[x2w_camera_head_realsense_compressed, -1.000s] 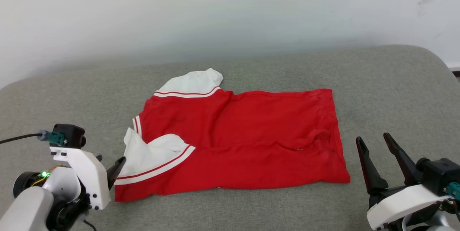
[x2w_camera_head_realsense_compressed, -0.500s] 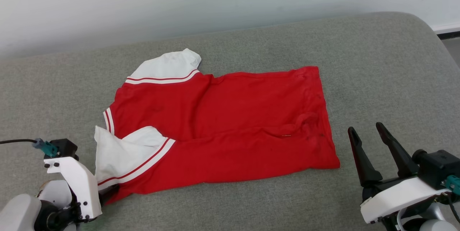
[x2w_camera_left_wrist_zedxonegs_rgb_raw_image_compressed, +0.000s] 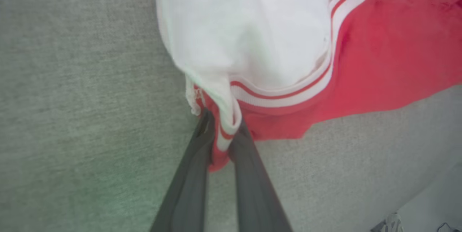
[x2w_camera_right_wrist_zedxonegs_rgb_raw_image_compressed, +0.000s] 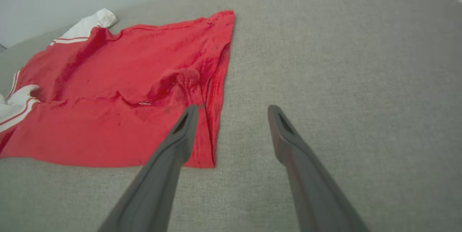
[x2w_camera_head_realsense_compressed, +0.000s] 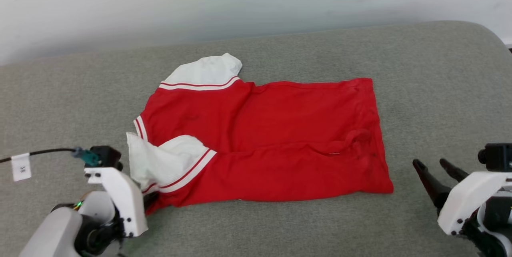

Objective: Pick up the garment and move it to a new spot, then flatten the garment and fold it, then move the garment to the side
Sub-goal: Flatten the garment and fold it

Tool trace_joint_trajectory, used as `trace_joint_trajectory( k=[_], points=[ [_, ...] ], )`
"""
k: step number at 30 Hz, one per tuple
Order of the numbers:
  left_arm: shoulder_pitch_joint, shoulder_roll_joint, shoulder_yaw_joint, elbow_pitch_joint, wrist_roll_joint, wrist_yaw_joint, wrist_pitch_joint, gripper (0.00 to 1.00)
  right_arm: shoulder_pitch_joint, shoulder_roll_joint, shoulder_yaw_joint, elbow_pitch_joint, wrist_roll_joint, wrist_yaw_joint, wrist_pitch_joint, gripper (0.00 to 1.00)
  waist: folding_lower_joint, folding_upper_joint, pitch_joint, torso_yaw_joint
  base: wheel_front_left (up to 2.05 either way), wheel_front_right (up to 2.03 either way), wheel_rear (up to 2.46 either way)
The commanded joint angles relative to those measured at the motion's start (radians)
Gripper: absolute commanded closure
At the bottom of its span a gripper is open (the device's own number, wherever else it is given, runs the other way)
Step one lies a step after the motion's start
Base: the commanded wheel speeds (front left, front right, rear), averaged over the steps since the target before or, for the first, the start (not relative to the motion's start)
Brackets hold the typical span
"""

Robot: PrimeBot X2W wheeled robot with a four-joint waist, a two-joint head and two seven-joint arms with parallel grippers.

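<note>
Red garment corner now pinched by left gripper
Jaws that stood spread a second ago now clamp the shirt's near-left corner, at front left of the grey cushion. The shirt lies mid-cushion, not yet lifted. Right gripper is spread and empty at cushion front right. Pick-up likely starting.

broad grey-green woven upholstered cushion with rounded far-right corner, plain matte white wall right behind it, soft even light, faint shadow along the wall base
</note>
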State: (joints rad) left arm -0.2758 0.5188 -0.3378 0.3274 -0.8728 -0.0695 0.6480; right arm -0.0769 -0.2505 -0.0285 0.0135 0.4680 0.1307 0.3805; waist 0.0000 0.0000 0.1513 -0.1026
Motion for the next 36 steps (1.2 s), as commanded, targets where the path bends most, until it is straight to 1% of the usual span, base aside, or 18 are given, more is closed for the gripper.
trace_joint_trajectory(
  k=[1,5,6,10,16,17,18,19,21,25,28,31,36],
  points=[
    [-0.023,-0.015,-0.01,-0.021,0.012,-0.002,-0.011,1.0,-0.028,-0.021,0.003,0.023,0.021,0.0,0.083,0.0,0.0,0.0,0.001,0.026,0.0,0.0,0.0],
    [-0.069,-0.024,-0.026,-0.084,0.046,0.002,-0.029,1.0,-0.075,-0.052,0.007,0.07,0.063,0.0,0.272,0.0,0.0,0.0,0.026,0.072,0.0,0.0,0.0],
    [-0.111,-0.035,-0.038,-0.13,0.07,0.004,-0.038,1.0,-0.111,-0.059,0.017,0.092,0.076,0.0,0.37,0.0,0.0,0.0,0.057,0.104,0.0,0.0,0.0],
    [-0.145,-0.048,-0.06,-0.17,0.096,0.005,-0.043,1.0,-0.157,-0.047,0.034,0.128,0.073,0.0,0.435,0.0,0.0,0.0,0.095,0.137,0.0,0.0,0.0],
    [-0.165,-0.059,-0.074,-0.192,0.113,0.006,-0.058,1.0,-0.189,-0.019,0.089,0.227,0.095,0.0,0.498,0.0,0.0,0.0,0.124,0.157,0.0,0.0,0.0],
    [-0.163,-0.06,-0.074,-0.19,0.113,0.005,-0.063,1.0,-0.186,-0.015,0.103,0.242,0.101,0.0,0.511,0.45,0.0,0.0,0.126,0.158,0.0,0.0,0.0],
    [-0.161,-0.061,-0.074,-0.187,0.112,0.005,-0.064,1.0,-0.186,-0.012,0.114,0.251,0.106,0.0,0.51,0.84,0.0,0.0,0.126,0.158,0.0,0.0,0.0],
    [-0.158,-0.062,-0.074,-0.184,0.11,0.005,-0.067,1.0,-0.19,-0.01,0.123,0.26,0.112,0.0,0.51,1.0,0.0,0.0,0.126,0.158,0.0,0.0,0.0],
    [-0.149,-0.061,-0.073,-0.176,0.107,0.004,-0.072,1.0,-0.198,-0.015,0.133,0.263,0.122,0.001,0.498,1.0,0.0,0.0,0.122,0.155,0.0,0.0,0.0],
    [-0.136,-0.064,-0.068,-0.158,0.103,0.006,-0.088,1.0,-0.225,-0.05,0.141,0.258,0.131,0.0,0.471,1.0,0.0,0.0,0.099,0.151,0.0,0.0,0.0],
    [-0.116,-0.07,-0.063,-0.14,0.098,0.009,-0.113,1.0,-0.232,-0.07,0.159,0.245,0.139,0.0,0.442,1.0,0.0,0.0,0.056,0.147,0.0,0.0,0.0],
    [-0.093,-0.073,-0.056,-0.13,0.096,0.019,-0.138,1.0,-0.226,-0.078,0.181,0.241,0.147,0.0,0.418,1.0,0.0,0.0,0.012,0.145,0.0,0.0,0.0],
    [-0.03,-0.064,-0.051,-0.132,0.093,0.034,-0.161,1.0,-0.188,-0.084,0.21,0.243,0.167,0.0,0.388,1.0,0.0,0.0,-0.073,0.151,0.0,0.0,0.0]
  ],
)
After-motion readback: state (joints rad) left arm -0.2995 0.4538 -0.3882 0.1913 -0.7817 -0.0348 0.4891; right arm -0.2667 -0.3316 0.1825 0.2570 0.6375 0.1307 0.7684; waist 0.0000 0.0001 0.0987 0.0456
